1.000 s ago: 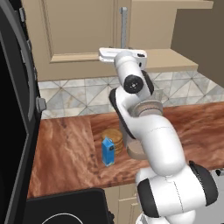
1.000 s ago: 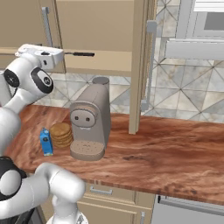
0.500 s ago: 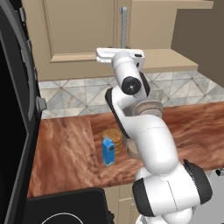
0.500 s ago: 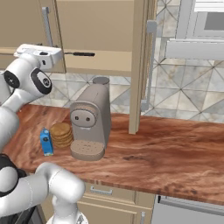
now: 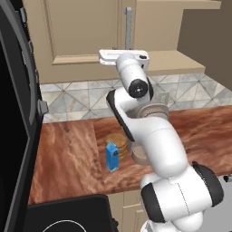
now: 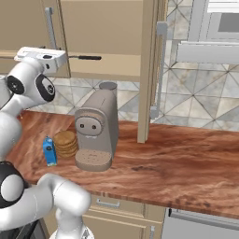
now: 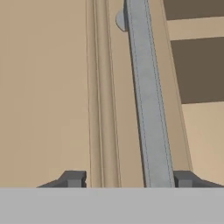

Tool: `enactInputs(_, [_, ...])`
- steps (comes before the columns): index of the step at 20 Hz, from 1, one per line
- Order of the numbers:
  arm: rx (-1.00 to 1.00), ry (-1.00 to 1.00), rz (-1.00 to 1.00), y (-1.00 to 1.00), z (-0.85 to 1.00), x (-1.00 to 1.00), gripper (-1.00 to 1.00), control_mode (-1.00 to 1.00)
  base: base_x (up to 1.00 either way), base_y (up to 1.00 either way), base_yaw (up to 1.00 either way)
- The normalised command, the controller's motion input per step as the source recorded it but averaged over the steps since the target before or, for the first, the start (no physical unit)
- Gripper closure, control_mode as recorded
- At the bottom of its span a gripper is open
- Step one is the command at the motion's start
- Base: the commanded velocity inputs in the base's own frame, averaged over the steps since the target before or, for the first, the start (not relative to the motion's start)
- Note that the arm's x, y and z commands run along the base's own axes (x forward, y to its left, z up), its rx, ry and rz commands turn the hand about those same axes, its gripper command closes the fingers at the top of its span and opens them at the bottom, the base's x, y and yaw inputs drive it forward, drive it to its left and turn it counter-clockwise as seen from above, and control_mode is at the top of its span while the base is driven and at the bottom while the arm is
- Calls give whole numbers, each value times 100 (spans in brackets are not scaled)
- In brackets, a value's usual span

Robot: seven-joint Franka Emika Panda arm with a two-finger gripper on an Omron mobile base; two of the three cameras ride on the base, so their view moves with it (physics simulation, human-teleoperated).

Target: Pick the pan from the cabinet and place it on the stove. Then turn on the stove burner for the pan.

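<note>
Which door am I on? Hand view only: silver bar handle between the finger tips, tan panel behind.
Observer: The left cabinet door. It looks shut, and the gripper is level with the lower end of its handle.
Operator: And the other door?
Observer: The right door stands open, edge-on to the right base view.
Operator: Pan in sight?
Observer: The pan shows its thin black handle, poking out to the right of the robot's hand. Its bowl is hidden.
</note>
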Motion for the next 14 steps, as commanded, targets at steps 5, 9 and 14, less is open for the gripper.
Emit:
enactInputs(5, [0, 0, 11, -28, -5, 28, 100, -100, 0, 0, 0])
enactInputs(9, [0, 0, 9, -35, -3, 13, 100, -100, 0, 0, 0])
enactInputs(14, [0, 0, 1, -26, 0, 0, 100, -100, 0, 0, 0])
